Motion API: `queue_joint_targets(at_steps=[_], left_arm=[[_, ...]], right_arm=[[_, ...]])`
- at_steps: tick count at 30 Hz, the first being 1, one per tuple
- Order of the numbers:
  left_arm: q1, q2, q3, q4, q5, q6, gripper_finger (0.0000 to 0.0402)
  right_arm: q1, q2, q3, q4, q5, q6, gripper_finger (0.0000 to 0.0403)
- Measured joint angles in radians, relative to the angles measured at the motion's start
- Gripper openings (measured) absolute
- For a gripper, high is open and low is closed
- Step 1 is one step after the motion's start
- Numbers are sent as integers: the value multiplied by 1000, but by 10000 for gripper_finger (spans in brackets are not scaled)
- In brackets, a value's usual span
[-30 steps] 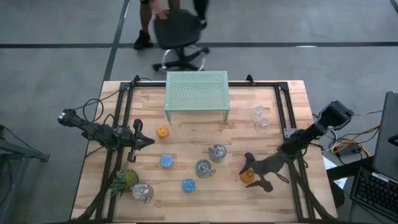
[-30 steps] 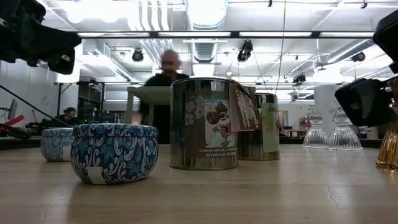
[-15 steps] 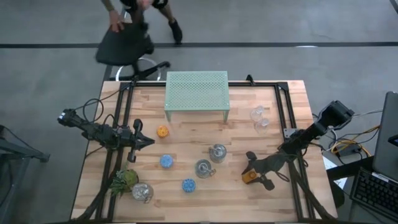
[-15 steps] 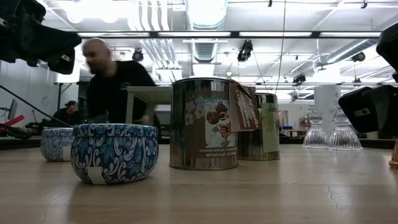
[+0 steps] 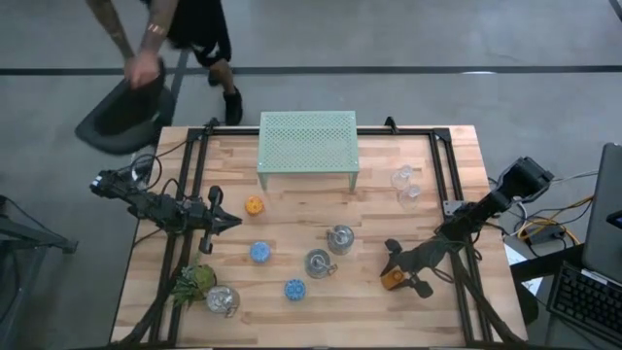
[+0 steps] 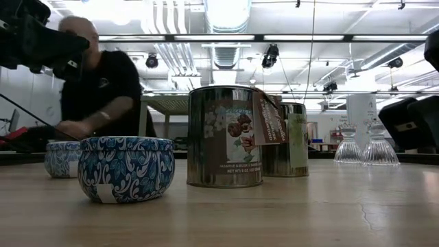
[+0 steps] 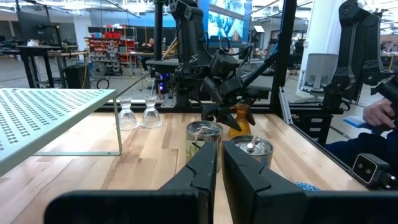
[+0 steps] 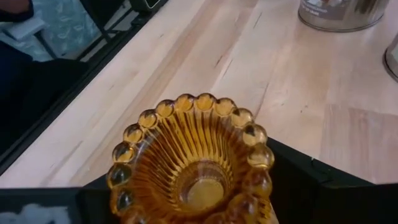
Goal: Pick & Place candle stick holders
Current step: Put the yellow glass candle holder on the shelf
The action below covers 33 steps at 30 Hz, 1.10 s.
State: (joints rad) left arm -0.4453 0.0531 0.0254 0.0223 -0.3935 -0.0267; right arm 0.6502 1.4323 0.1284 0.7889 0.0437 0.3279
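My right gripper (image 5: 397, 276) is shut on the amber glass holder (image 8: 193, 165) near the table's right front. The holder is also seen from the left wrist view (image 7: 239, 118). My left gripper (image 5: 233, 221) is shut and hangs level above the table's left side, touching nothing. Standing on their bases are an orange holder (image 5: 254, 205), two blue holders (image 5: 259, 252) (image 5: 293, 289), two silvery tins (image 5: 340, 238) (image 5: 318, 262) at mid-table, a third silvery one (image 5: 223, 299) at the near left, and two clear glass holders (image 5: 406, 184) at the far right. My right gripper pinches the amber holder's ribbed bowl just under its beaded rim (image 8: 261, 155) between its two fingers (image 8: 298, 180), one on each side. The fingers come from the table's right side and slant down. Whether the holder's foot is on the table, I cannot tell.
A pale-green mesh stand (image 5: 307, 141) stands at the far middle. A green plant (image 5: 194, 282) lies at the near left. Black frame rails (image 5: 449, 165) run along both sides. A person (image 5: 165, 39) with a dark chair is beyond the far left corner.
My right gripper's fingers have drawn in from wide apart onto the amber holder. The holder has shifted a little toward the table's right near corner and left the low view. The person has pulled the chair leftward behind the table.
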Motion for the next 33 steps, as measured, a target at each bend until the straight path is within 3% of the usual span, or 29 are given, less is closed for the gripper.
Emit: queue_joint_targets(at_steps=[7, 13, 18, 24, 33], left_arm=[[0, 0, 0, 0, 0, 0, 30], [0, 0, 0, 0, 0, 0, 30], [0, 0, 0, 0, 0, 0, 30], [0, 0, 0, 0, 0, 0, 30], [0, 0, 0, 0, 0, 0, 30]], right_arm=[[-6, -55, -1, -74, 2, 18, 250], [-7, -161, -1, -152, 4, 9, 296], [-7, -257, -2, -271, 8, 15, 309], [-7, -300, -2, -257, 17, 8, 280], [-7, -249, -2, -253, 39, 4, 188]])
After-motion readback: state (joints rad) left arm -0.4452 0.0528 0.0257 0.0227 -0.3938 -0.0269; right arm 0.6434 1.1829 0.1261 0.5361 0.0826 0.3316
